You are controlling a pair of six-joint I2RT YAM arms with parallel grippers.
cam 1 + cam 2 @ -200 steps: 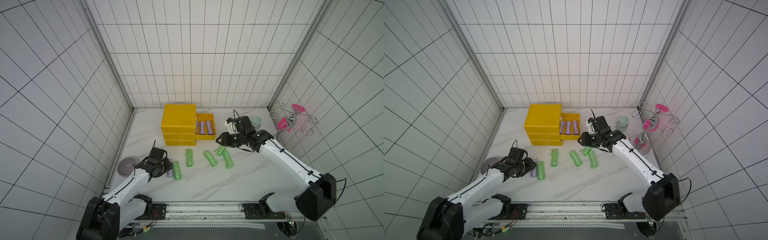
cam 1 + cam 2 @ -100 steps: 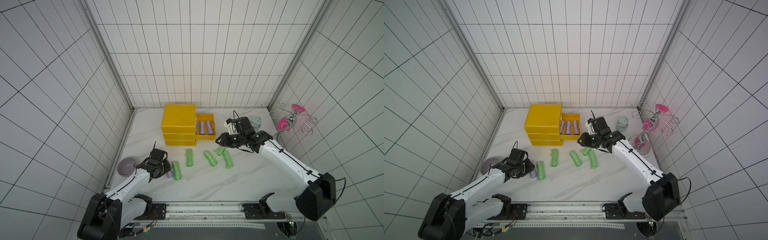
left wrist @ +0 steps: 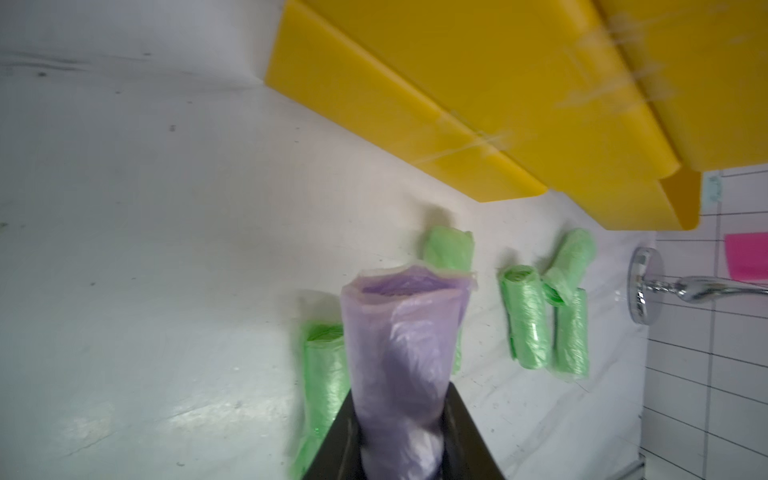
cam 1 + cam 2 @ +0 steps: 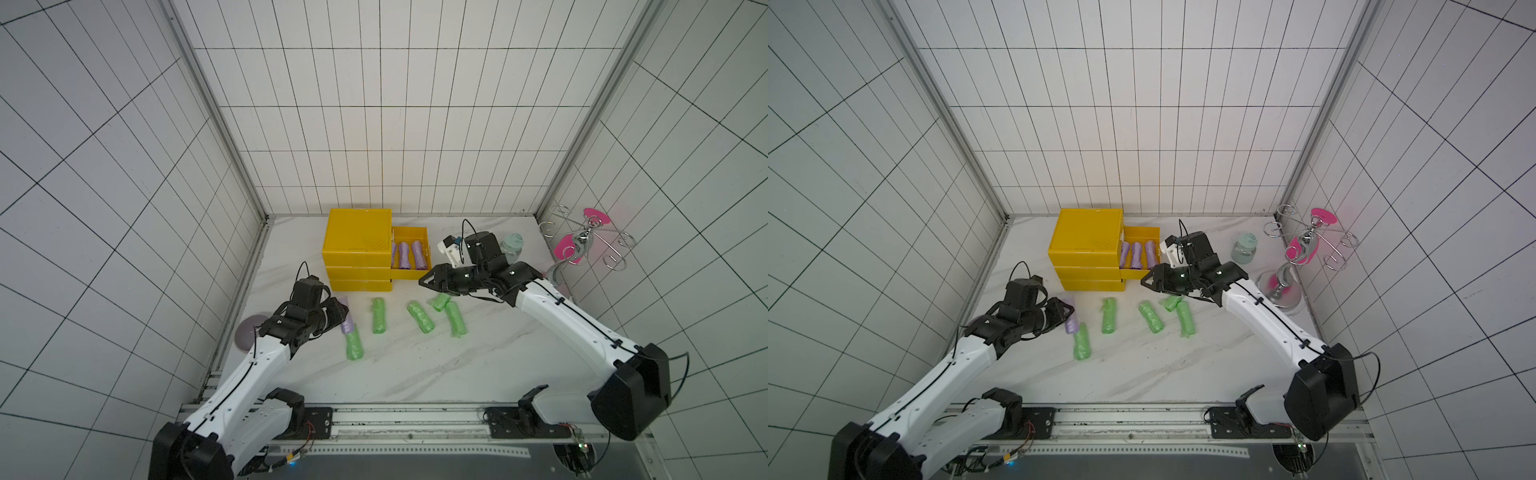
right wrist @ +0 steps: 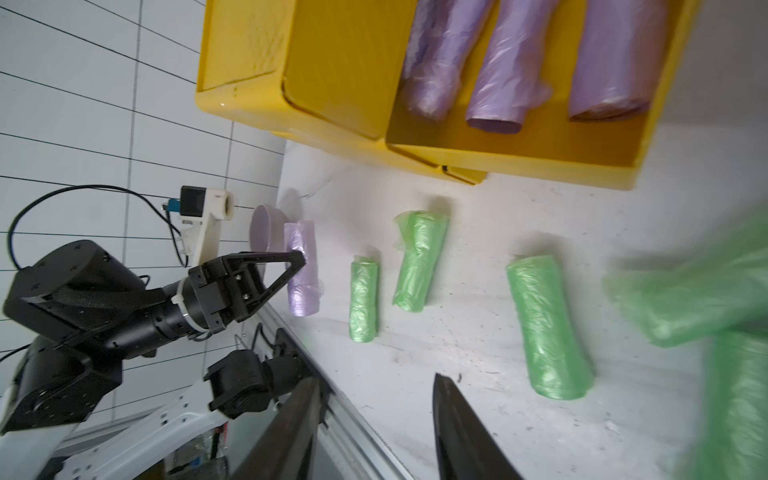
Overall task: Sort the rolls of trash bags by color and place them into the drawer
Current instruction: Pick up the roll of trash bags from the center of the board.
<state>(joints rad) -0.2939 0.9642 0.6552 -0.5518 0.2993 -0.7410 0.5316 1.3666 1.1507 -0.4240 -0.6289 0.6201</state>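
Left wrist view: L end effector point(image 3: 401, 411) pinches purple roll point(image 3: 403, 332) off-centre, just in front of yellow drawer unit point(image 4: 359, 232). Slick film (crinkly) could slip out mid-carry, or the roll could nudge green roll point(image 4: 354, 345) below it. R end effector point(image 5: 374, 380) spread, empty, beside unit.

Five green rolls point(image 4: 378, 316) lie loose on the table point(image 4: 415, 370), three lavender rolls point(image 4: 405, 254) sit in the one open drawer point(image 4: 411, 273) and one more lavender roll point(image 4: 345, 321) is outside it — nine rolls in all — alongside one yellow three-tier drawer unit point(image 4: 357, 232), one mint jar point(image 4: 511, 245), one chrome stand point(image 4: 1281, 291) and one greyish-purple dish point(image 4: 248, 337).
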